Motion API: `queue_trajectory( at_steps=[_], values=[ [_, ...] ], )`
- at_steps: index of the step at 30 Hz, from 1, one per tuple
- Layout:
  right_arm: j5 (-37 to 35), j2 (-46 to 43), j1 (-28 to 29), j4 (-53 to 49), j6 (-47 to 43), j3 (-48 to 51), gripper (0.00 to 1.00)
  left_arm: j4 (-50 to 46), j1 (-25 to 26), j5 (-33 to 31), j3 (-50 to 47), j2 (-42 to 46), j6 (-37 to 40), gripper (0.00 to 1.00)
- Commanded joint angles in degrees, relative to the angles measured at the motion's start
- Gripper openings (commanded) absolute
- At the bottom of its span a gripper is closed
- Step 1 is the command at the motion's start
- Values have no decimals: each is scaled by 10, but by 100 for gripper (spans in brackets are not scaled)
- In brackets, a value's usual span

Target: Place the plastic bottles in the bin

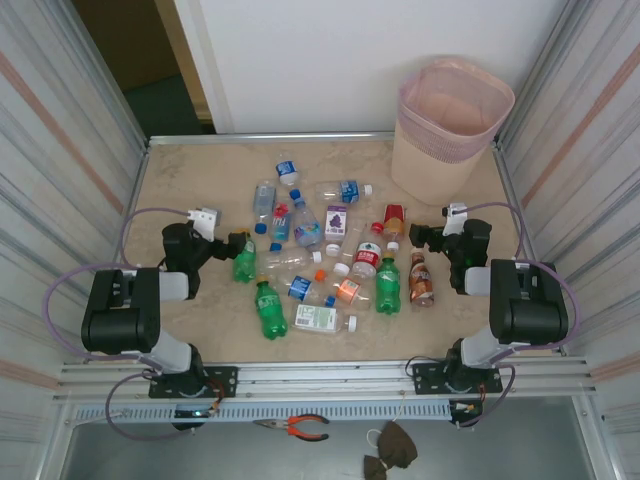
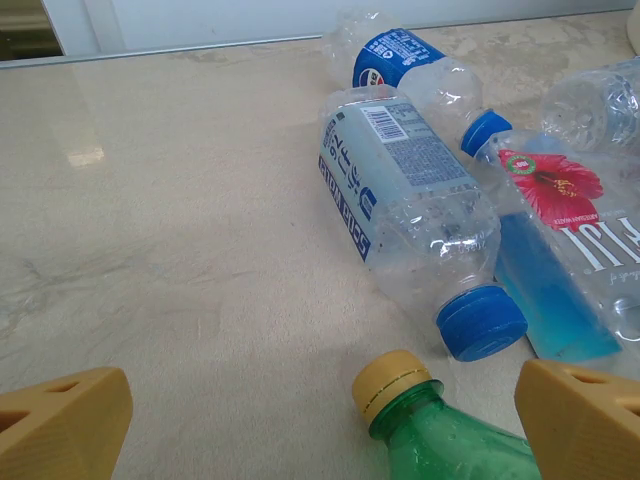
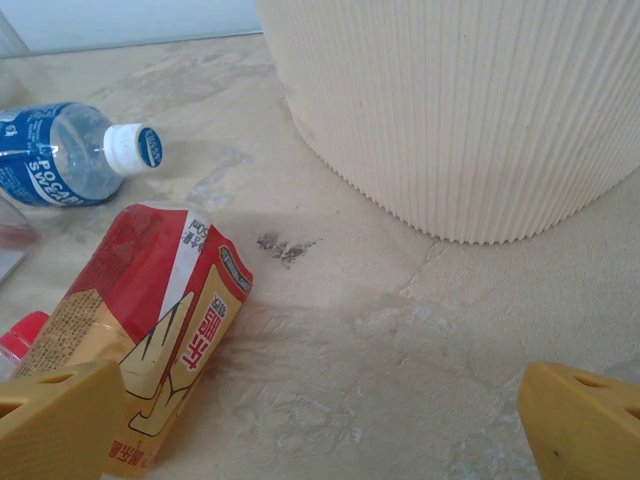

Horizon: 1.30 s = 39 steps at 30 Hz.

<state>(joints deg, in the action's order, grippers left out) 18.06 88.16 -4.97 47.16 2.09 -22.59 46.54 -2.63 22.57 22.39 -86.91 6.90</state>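
Several plastic bottles (image 1: 320, 255) lie scattered across the middle of the table. The pale pink bin (image 1: 440, 165) stands upright at the far right corner; its ribbed wall (image 3: 470, 110) is close ahead in the right wrist view. My left gripper (image 1: 237, 244) is open at the left edge of the pile. A green bottle with a yellow cap (image 2: 430, 420) lies between the left gripper's (image 2: 320, 420) spread fingers, untouched. My right gripper (image 1: 424, 237) is open and empty between the pile and the bin. A red-and-yellow labelled bottle (image 3: 150, 330) lies beside the left finger of that right gripper (image 3: 320, 420).
A clear bottle with a blue cap (image 2: 410, 200) and a blue FIJI bottle (image 2: 570, 250) lie just beyond the green one. A blue-labelled bottle (image 3: 60, 155) lies at far left. Corrugated metal walls flank the table (image 1: 190, 180). Pliers (image 1: 300, 427) rest on the front ledge.
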Motion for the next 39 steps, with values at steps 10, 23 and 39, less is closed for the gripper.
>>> queue_trajectory(
  at_steps=[10,23,39],
  values=[
    [7,-1,-5,19,-10,10,99,15,-2,9,-3,5,12,99],
    [8,-1,-6,18,-10,10,99,15,-2,10,-3,5,11,99],
    [7,-1,-11,20,-2,10,99,15,-8,13,-2,4,6,99]
  ],
)
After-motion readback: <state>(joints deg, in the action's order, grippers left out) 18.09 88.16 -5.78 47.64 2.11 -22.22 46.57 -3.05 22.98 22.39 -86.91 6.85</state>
